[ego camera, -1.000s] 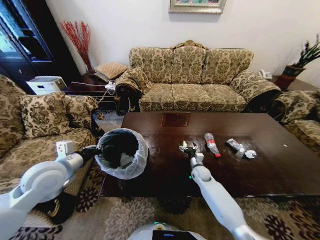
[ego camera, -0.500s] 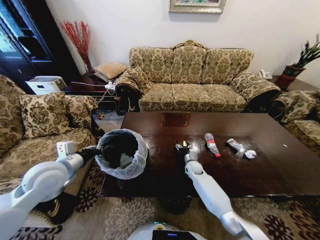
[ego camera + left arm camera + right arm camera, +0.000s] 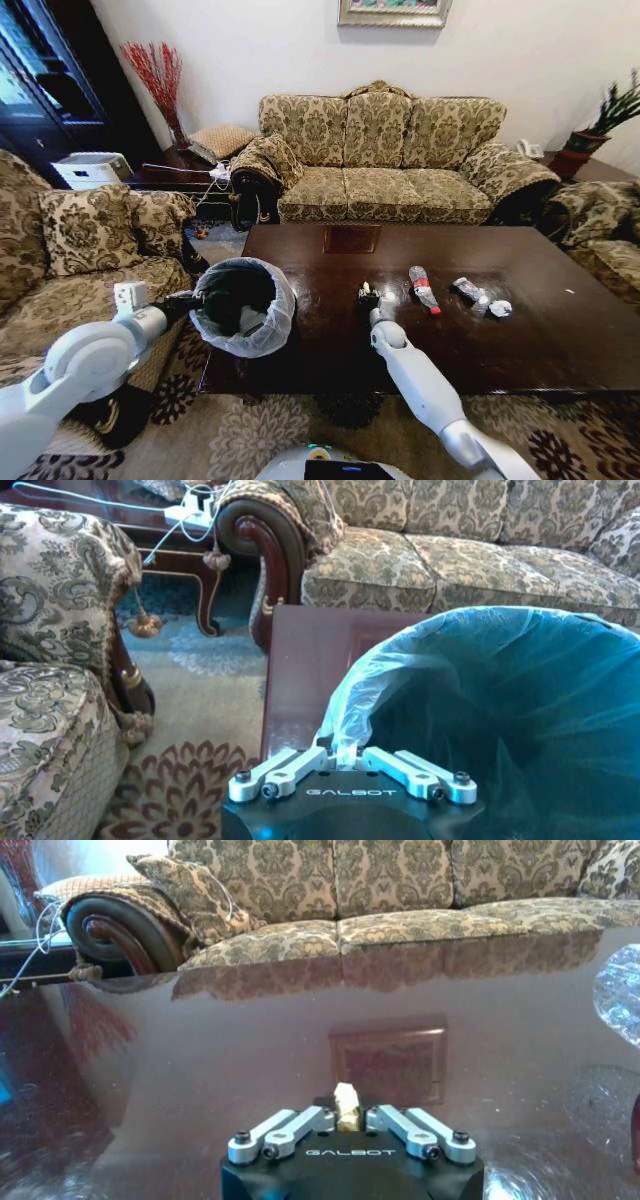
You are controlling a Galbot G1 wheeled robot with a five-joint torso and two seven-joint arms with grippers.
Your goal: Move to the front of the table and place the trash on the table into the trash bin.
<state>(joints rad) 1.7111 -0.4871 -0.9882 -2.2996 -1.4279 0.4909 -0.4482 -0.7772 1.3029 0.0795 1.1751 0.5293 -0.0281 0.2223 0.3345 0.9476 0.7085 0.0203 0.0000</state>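
— Fingers, right gripper [image 3: 347, 1119]: we log them pinched on a pale scrap [image 3: 346, 1099], above the table [image 3: 560, 330].
— Left gripper [image 3: 348, 759]: clamped on the trash bin [image 3: 243, 305] liner, beside the table's left end.

Head view high, wrist views close – sharing table [image 3: 520, 330]

Home lounge: patterned sofa [image 3: 385, 150], armchairs [image 3: 90, 250].

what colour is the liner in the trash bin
Translucent whitish over the black trash bin, bluish-tinted in places; it shows best in the left wrist view.
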